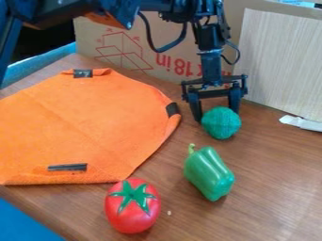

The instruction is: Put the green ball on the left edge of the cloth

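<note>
The black two-finger gripper (216, 116) is hanging near the brown wooden table's (277, 183) back edge, jaws standing apart, seemingly around the green textured ball (221, 124), which is lying right of the orange fabric cloth (94, 122).

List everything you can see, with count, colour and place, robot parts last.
Cloth: 1, orange, left
Strips: 3, black, on cloth
Ball: 1, green, right of cloth
Tomato: 1, red, front
Pepper: 1, green, right of tomato
Speck: 1, pale, by tomato
Box: 1, brown, back
Board: 1, pale, back right
Scrap: 1, white, right edge
Table: 1, brown, underneath
Blue patches: 2, blue, left edge, bottom-left corner
Arm: 1, black, top
Tool: 1, black, at ball
</note>
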Controlling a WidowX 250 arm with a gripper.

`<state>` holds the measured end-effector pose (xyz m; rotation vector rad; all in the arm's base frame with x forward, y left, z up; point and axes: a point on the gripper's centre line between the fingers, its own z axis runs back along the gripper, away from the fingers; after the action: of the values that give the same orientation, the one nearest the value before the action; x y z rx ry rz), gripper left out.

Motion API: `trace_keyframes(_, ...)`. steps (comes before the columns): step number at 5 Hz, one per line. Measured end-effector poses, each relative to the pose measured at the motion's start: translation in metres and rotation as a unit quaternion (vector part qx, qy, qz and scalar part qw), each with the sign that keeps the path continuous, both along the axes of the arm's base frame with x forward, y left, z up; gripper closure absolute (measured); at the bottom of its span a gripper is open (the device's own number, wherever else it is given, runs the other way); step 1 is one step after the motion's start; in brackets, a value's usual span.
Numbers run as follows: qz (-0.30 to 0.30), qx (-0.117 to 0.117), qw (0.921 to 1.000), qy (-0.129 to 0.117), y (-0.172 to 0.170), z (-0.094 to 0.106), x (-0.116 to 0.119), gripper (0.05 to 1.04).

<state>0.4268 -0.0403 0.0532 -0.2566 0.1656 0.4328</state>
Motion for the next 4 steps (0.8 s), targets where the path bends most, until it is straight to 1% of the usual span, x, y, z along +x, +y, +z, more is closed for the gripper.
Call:
trace_keyframes(1,0.000,-0.005,1.0000,-0.002,-0.001,0.000,-0.007,0.402)
trace_keyframes(2,0.001,-0.016,0.9999,0.002,0.008,0.000,-0.013,0.707)
trace_keyframes(3,0.012,-0.028,0.9993,-0.021,0.038,0.024,-0.019,0.838)
trace_keyframes(4,0.029,-0.039,0.9976,-0.049,0.080,0.047,-0.030,0.838)
